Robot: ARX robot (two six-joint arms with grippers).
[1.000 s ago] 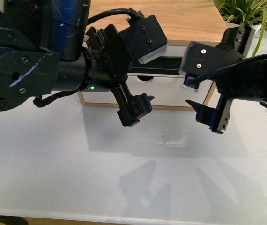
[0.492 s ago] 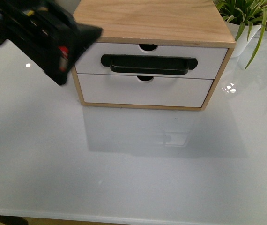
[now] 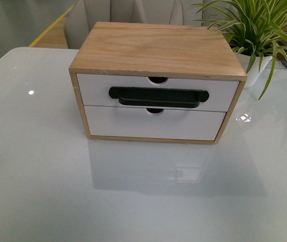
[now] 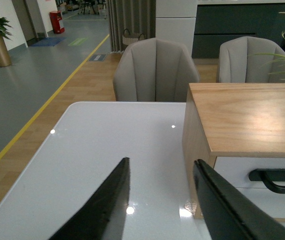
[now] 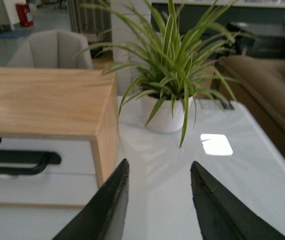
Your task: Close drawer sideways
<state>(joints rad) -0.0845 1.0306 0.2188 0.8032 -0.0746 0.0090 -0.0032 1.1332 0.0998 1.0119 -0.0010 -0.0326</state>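
Note:
The drawer [image 3: 95, 89] is the upper one of a light-wood cabinet [image 3: 156, 48]. It has a white front, a black bar handle [image 3: 156, 97] and a half-round notch at its top edge. Its front lies about level with the lower white front [image 3: 153, 123]. Neither arm shows in the front view. My left gripper [image 4: 162, 161] is open over the white table, off the cabinet's left side, with the drawer [image 4: 232, 172] just beyond one finger. My right gripper [image 5: 160, 161] is open off the cabinet's right side, the drawer [image 5: 77, 150] beside it. Both hold nothing.
A spider plant [image 3: 254, 30] in a white pot [image 3: 252, 70] stands at the cabinet's back right and shows as the plant [image 5: 175, 55] straight beyond my right gripper. Grey chairs [image 4: 155, 70] stand behind the glossy white table [image 3: 143, 191].
Both arms, which filled the front view a second ago, have drawn out of it to the sides. The cabinet now shows whole and lower in the picture.

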